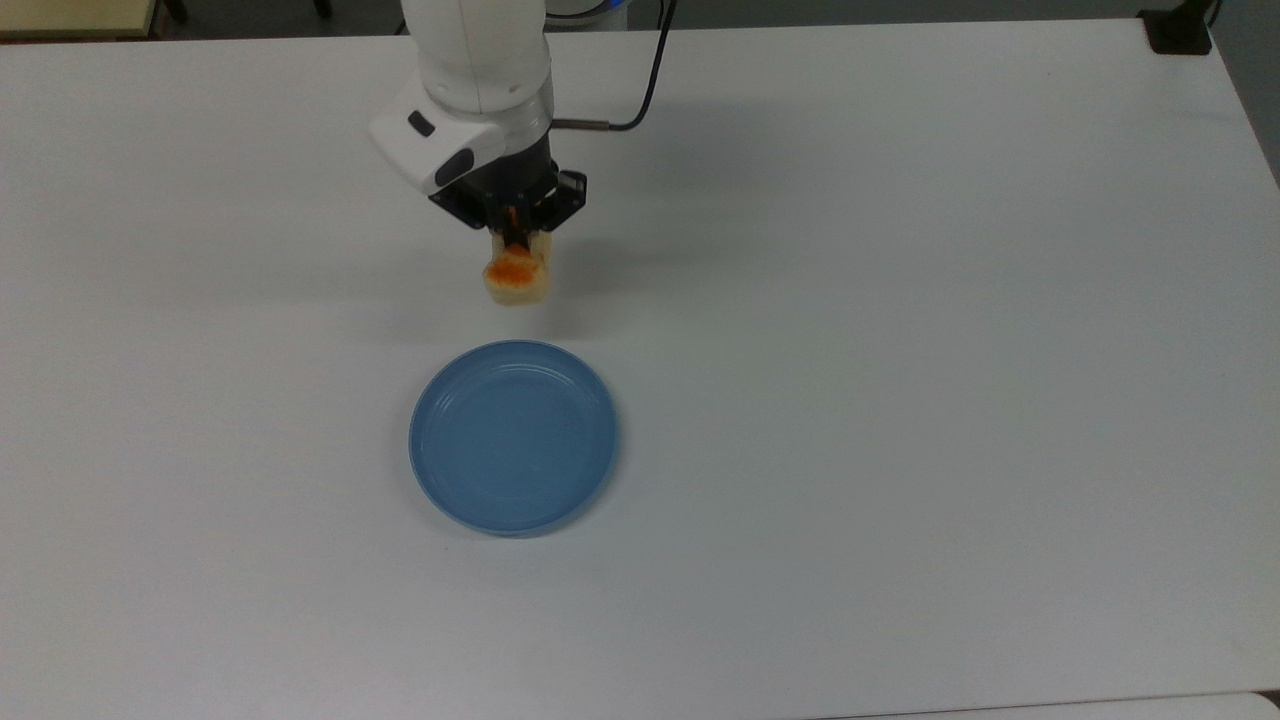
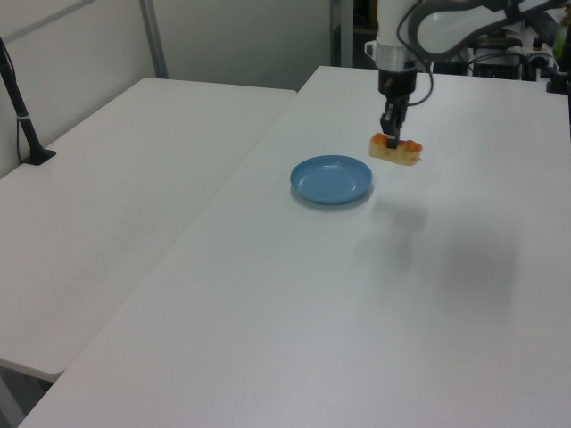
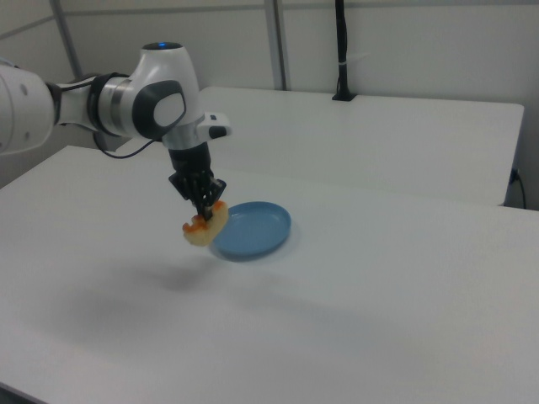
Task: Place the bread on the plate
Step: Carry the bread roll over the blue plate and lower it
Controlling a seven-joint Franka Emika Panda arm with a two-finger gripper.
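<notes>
Nothing lies on the white table (image 1: 900, 400) between the gripper (image 1: 512, 232), clamped on the bread (image 1: 517, 274) and holding it aloft, and the blue plate (image 1: 513, 436) below-ahead; the right view shows the bread (image 3: 205, 227) lifted clear, its shadow beneath.

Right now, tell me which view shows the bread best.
The left view: the bread shows side-on at full length, hanging clear above the table, pinched by the tool. The top view looks down on it, with its far end hidden under the tool. In the right view the bread overlaps the plate.
</notes>
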